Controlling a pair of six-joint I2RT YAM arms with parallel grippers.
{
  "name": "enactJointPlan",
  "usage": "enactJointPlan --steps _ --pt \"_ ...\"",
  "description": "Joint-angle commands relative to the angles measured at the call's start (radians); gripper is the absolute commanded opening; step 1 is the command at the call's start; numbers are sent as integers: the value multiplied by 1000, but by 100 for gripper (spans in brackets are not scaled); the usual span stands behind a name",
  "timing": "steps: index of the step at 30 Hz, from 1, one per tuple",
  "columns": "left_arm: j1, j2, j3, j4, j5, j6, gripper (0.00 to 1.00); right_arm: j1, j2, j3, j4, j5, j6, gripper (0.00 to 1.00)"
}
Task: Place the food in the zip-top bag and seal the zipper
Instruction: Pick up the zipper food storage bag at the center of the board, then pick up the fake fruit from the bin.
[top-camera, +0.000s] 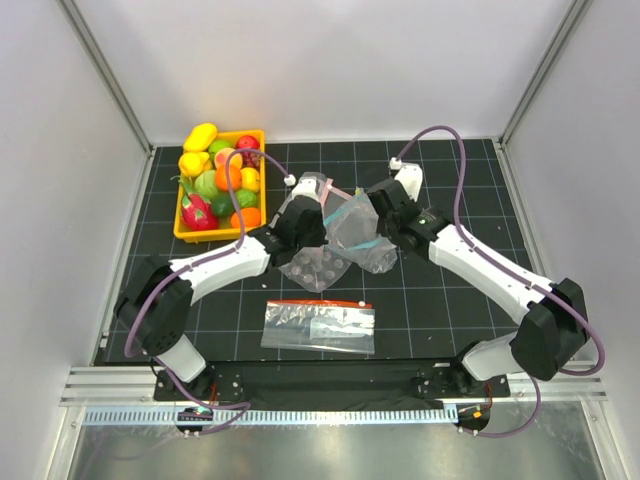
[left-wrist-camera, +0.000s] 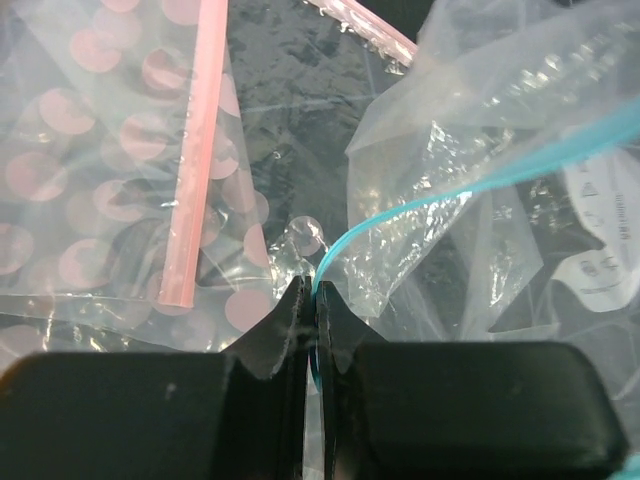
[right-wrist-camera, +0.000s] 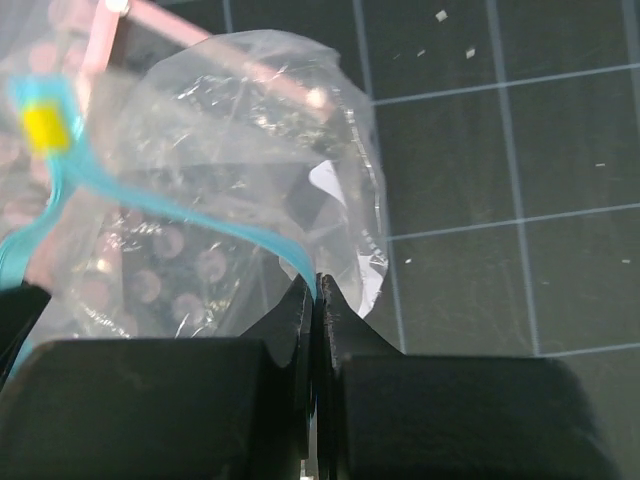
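Observation:
The crinkled clear zip-top bag (top-camera: 356, 232) hangs between my two grippers above the mat's middle. Its teal zipper (left-wrist-camera: 470, 185) runs from the left jaws up to the right; it also shows in the right wrist view (right-wrist-camera: 180, 205). My left gripper (left-wrist-camera: 313, 290) is shut on one side of the zipper. My right gripper (right-wrist-camera: 318, 285) is shut on the zipper too. A white label (left-wrist-camera: 600, 235) shows on the bag. The food (top-camera: 222, 180) lies in a yellow bin (top-camera: 181, 227) at the back left. I see no food in the bag.
A dotted clear bag with a pink strip (top-camera: 318, 266) lies under the held bag; its strip also shows in the left wrist view (left-wrist-camera: 195, 150). A flat clear bag with a red-orange strip (top-camera: 318, 325) lies near the front. White walls enclose the black gridded mat (top-camera: 450, 180).

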Motion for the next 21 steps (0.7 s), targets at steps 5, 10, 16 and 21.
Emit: enactJointPlan --steps 5,10,16,21 --pt "23 6 12 31 29 -21 11 14 -61 12 8 118 2 1" --pt "21 -46 3 26 49 7 59 14 -68 -11 52 74 -18 1" --pt "23 -184 0 -73 -78 48 97 14 -43 -5 53 62 -12 1" --pt "56 -267 12 -212 -298 31 100 14 -35 -5 58 48 -10 1"
